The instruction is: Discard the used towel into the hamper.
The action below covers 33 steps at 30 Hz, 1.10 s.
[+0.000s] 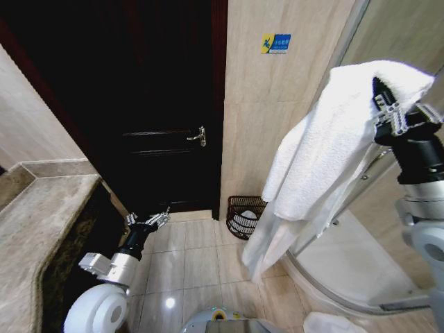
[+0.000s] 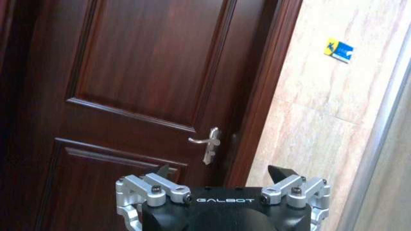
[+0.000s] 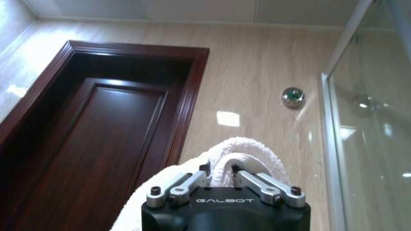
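Right gripper (image 1: 386, 104) is holding the white fluffy terry towel (image 1: 326, 152) up high, jaws pinching its top fold, so it's hanging long-ways straight down beside the glass shower door (image 1: 395, 41). The dark reddish-brown open-weave hamper (image 1: 246, 216) is sitting on the beige tiled floor (image 1: 187, 263) against the wall, near the dark wooden door (image 1: 139, 104). Left gripper (image 1: 148, 220) is idling low with jaws spread.

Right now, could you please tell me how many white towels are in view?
1: a white terry towel hangs from the raised right gripper, shut on its top fold, above the dark wicker hamper. The white item inside the hamper can't be identified.

White towel (image 1: 326, 146) hangs in long folds, held up high; dark open-weave hamper (image 1: 245, 216) stands on floor by wall
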{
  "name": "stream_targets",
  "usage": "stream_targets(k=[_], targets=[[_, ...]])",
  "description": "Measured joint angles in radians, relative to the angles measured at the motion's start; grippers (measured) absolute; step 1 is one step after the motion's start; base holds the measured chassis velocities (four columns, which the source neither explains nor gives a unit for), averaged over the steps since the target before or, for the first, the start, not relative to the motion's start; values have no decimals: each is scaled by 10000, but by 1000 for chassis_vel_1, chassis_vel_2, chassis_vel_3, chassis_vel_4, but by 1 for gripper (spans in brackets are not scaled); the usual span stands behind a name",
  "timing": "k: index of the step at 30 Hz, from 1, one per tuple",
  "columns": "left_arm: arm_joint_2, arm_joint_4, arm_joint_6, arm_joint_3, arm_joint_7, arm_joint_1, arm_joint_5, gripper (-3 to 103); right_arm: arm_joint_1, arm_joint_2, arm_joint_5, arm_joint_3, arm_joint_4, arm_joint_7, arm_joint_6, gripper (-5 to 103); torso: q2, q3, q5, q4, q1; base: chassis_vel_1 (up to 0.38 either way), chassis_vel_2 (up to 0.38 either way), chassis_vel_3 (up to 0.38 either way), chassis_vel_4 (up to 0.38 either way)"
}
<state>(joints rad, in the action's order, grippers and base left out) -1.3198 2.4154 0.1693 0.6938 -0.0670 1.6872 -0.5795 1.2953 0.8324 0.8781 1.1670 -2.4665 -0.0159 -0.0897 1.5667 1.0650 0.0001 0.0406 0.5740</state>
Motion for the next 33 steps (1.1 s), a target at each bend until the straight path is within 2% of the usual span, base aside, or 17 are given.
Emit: stream_targets(k=[9, 10, 13, 17, 19, 22, 23, 25, 27, 33], targets=[[0, -1, 0, 0, 0, -4, 0, 100, -46, -156, 140, 155, -92, 233, -63, 8, 23, 21, 3, 2, 22, -206, 211, 203, -215], [0, 0, 0, -1, 0, -4, 0, 100, -104, -301, 278, 448, -188, 305, -181, 8, 29, 22, -8, 2, 23, -245, 252, 250, -261], [0, -1, 0, -1, 0, -6, 0, 100, -271, -686, 469, 940, -291, 472, -307, 8, 33, 30, -2, -3, 36, -210, 226, 177, -209], [0, 0, 0, -1, 0, -6, 0, 100, -531, -1150, 788, 1180, -269, 614, -310, 8, 44, 32, -2, 2, 36, -110, 123, 47, -22], [0, 0, 0, 0, 0, -3, 0, 100, -721, -1432, 873, 1099, -39, 602, -22, 8, 51, 33, -6, 4, 32, 0, 0, 0, 0], [0, 0, 0, 0, 0, -1, 0, 100, -972, -1645, 873, 916, 260, 515, 341, 8, 60, 31, 8, 0, 20, 18, -16, -9, 14], [0, 0, 0, -1, 0, 0, 0, 100, -1226, -1812, 871, 755, 504, 455, 628, 8, 66, 30, -2, -3, 15, 40, -84, -28, 66], [-1, 0, 0, 0, 0, -1, 0, 100, -1326, -1867, 870, 698, 602, 427, 710, 8, 68, 30, -3, -4, 14, 40, -84, -63, 66], [-1, 0, 0, 0, 0, 2, 1, 100, -1946, -2211, 859, 297, 1252, 318, 1075, 8, 70, 34, 5, -2, 15, 19, -39, -31, 19], [0, 0, 0, 0, 0, -1, 1, 100, -2719, -2613, 802, -480, 2124, 169, 1424, 8, 67, 43, -1, 1, 35, 0, 0, 0, 0]])
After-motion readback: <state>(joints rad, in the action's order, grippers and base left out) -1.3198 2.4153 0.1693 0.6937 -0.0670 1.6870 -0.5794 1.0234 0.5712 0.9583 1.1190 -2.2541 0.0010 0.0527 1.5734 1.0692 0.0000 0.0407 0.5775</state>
